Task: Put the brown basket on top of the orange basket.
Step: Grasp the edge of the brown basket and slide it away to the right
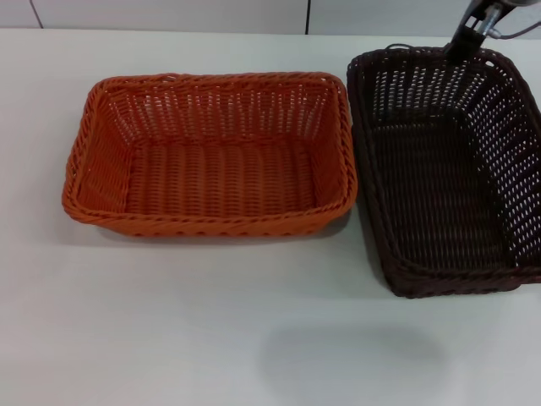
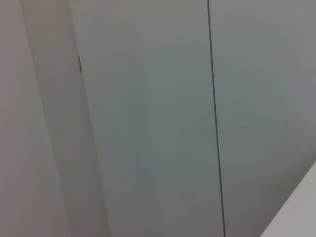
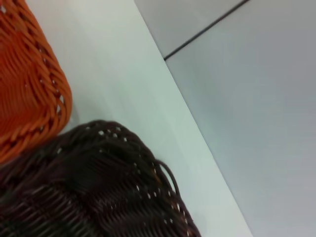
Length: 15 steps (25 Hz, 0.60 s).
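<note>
orange basket (image 1: 211, 156): bright orange wicker with a braided rim, standing upright and open on the white desk (image 1: 169, 330), left of centre in the head view; its long axis runs left to right across the desk, and nothing lies inside it.
brown basket (image 1: 448, 169): very dark woven wicker, on the robot's right of the orange one, its near-left rim just beside the orange rim, perhaps touching it; its long axis runs from the near edge towards the far edge, at a right angle to the orange basket's; the right side is cut off by the edge of the head view, and it looks slightly tilted, though i cannot tell whether any part is off the desk.
right gripper (image 1: 467, 34): a dark part reaching down from the upper right to the far rim of the brown basket; whether it is clenched on the rim or released cannot be told.
right wrist view: a corner of the brown basket (image 3: 89, 187) seen close, a corner of the orange basket (image 3: 29, 89) just beside it, with the white desk (image 3: 128, 79) and a pale wall panel (image 3: 247, 98) beyond.
left gripper: not seen in any view; the left wrist view shows only pale wall panels (image 2: 148, 123) with a thin dark seam.
</note>
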Each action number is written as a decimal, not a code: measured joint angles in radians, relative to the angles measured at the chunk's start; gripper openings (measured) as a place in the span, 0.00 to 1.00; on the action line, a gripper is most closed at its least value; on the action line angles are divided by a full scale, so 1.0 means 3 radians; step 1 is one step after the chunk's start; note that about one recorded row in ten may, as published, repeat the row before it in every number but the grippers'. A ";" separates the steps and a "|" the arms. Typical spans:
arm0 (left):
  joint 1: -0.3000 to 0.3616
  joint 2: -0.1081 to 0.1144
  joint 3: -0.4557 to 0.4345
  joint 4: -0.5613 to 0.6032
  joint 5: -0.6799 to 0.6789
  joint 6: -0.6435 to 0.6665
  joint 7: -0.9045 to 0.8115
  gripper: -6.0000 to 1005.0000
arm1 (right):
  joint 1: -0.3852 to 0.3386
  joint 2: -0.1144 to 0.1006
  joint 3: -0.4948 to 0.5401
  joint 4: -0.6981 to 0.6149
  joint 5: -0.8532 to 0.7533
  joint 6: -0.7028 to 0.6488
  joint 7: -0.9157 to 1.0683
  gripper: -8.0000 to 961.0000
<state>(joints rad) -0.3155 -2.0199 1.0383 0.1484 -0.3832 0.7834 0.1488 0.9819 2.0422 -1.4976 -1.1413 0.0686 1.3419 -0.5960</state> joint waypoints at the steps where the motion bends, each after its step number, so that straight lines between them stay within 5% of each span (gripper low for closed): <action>1: -0.0004 -0.0001 0.0000 0.0000 0.0000 0.0000 0.0000 0.82 | 0.0017 0.0005 0.0001 0.0035 0.0004 -0.0040 -0.0012 0.85; 15: -0.0016 -0.0008 0.0000 0.0003 -0.0001 -0.0005 0.0000 0.82 | 0.0192 0.0084 -0.0019 0.0611 0.0032 -0.0441 -0.0099 0.85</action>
<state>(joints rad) -0.3202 -2.0223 1.0385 0.1495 -0.3837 0.7818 0.1487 1.0393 2.0673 -1.5033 -0.9580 0.0783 1.2096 -0.6256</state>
